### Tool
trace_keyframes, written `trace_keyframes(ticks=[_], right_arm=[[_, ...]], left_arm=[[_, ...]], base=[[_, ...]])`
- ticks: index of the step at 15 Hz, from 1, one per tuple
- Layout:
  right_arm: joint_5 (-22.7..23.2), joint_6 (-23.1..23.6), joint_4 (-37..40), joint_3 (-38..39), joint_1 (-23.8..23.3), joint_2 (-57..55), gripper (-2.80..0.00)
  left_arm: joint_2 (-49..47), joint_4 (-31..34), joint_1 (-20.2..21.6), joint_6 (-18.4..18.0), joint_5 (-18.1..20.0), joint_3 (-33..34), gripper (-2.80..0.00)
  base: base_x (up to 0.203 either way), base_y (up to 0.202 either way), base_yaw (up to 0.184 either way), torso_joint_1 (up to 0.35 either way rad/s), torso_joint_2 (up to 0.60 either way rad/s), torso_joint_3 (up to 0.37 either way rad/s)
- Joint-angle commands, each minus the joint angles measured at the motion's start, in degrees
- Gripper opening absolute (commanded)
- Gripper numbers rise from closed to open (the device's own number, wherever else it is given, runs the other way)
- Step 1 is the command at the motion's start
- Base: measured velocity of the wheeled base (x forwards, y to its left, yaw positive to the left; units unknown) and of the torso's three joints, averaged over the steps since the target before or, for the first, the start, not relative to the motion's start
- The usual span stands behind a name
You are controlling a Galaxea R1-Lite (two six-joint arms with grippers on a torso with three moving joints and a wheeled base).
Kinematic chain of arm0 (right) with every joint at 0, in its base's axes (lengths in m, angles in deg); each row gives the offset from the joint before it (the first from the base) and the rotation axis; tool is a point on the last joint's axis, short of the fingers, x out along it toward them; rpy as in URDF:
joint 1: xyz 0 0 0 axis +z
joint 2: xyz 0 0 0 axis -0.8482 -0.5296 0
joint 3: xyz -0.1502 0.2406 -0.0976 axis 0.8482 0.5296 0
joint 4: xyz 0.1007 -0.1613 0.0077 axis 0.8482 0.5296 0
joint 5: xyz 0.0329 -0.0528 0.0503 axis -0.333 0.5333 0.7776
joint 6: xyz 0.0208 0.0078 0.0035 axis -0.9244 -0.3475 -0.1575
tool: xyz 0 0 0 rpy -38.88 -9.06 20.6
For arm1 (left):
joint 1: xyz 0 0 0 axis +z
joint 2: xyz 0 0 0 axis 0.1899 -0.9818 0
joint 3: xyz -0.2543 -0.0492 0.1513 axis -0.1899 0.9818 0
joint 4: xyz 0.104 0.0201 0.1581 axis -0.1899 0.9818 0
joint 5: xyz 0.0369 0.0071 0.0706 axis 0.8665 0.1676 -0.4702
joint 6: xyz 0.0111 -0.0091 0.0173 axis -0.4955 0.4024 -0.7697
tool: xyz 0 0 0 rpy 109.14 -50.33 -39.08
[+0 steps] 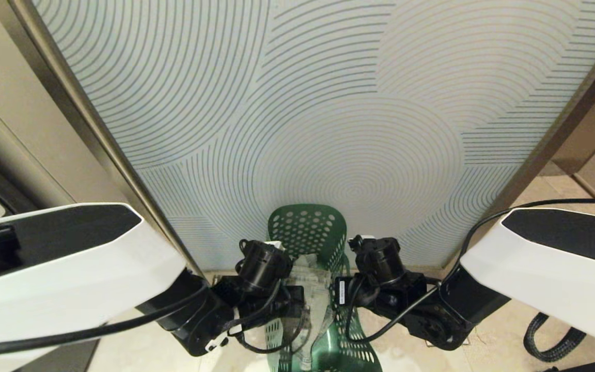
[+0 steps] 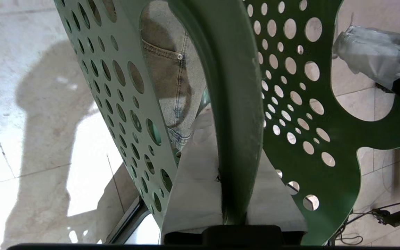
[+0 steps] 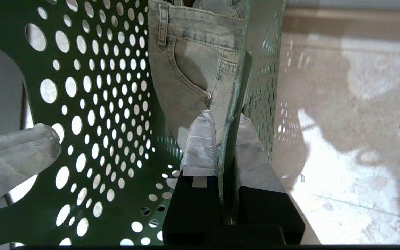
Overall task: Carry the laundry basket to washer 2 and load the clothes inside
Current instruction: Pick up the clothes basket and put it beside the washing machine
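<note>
Green laundry basket (image 1: 308,227) held up off the pale tiled floor (image 1: 504,330) between both arms, in front of a wall panel (image 1: 328,103) patterned with fine curved lines. Perforated far wall of the basket upright against that panel in the head view. Left gripper (image 2: 233,194) clamped on the basket's rim on the left side, white-wrapped fingers (image 2: 193,187) pressed to either face of the thick green edge, no gap showing. Right gripper (image 3: 226,152) likewise shut on the rim on the right side, wrapped fingers (image 3: 200,146) pinching the thin wall edge between them. Faded denim clothes (image 3: 193,69) inside the basket, a pocket with stitched seams and a rivet lying just beyond the right gripper's fingers; same denim visible through the slot handle in the left wrist view (image 2: 172,80). Opposite gripper's wrapped fingertips seen across the basket from each wrist camera. Black cables (image 1: 556,336) coiled on the floor at the right. No washer in sight.
</note>
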Motion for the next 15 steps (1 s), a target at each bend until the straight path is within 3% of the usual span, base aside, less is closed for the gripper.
trace_keyframes(ticks=[1,8,11,15], right_arm=[[-0.06,-0.14,-0.26,0.02,0.05,0.48,-2.8],[-0.41,0.01,-0.24,0.02,0.93,1.71,-2.8],[-0.41,0.01,-0.24,0.08,1.05,2.15,-2.8],[-0.41,-0.14,-0.24,0.02,1.9,2.43,-2.8]], left_arm=[[0.62,-0.25,-0.22,0.13,-0.05,0.21,-2.8],[2.3,0.15,-0.42,0.05,-0.07,0.55,-2.8],[4.31,4.91,-0.55,0.13,0.05,0.39,-2.8],[4.41,4.93,-1.03,0.13,0.03,0.48,-2.8]], base=[[0.0,0.0,0.0,0.002,0.0,0.209],[0.0,0.0,0.0,-0.002,0.0,0.204],[0.0,0.0,0.0,0.004,0.0,0.202],[0.0,0.0,0.0,0.0,0.0,0.203]])
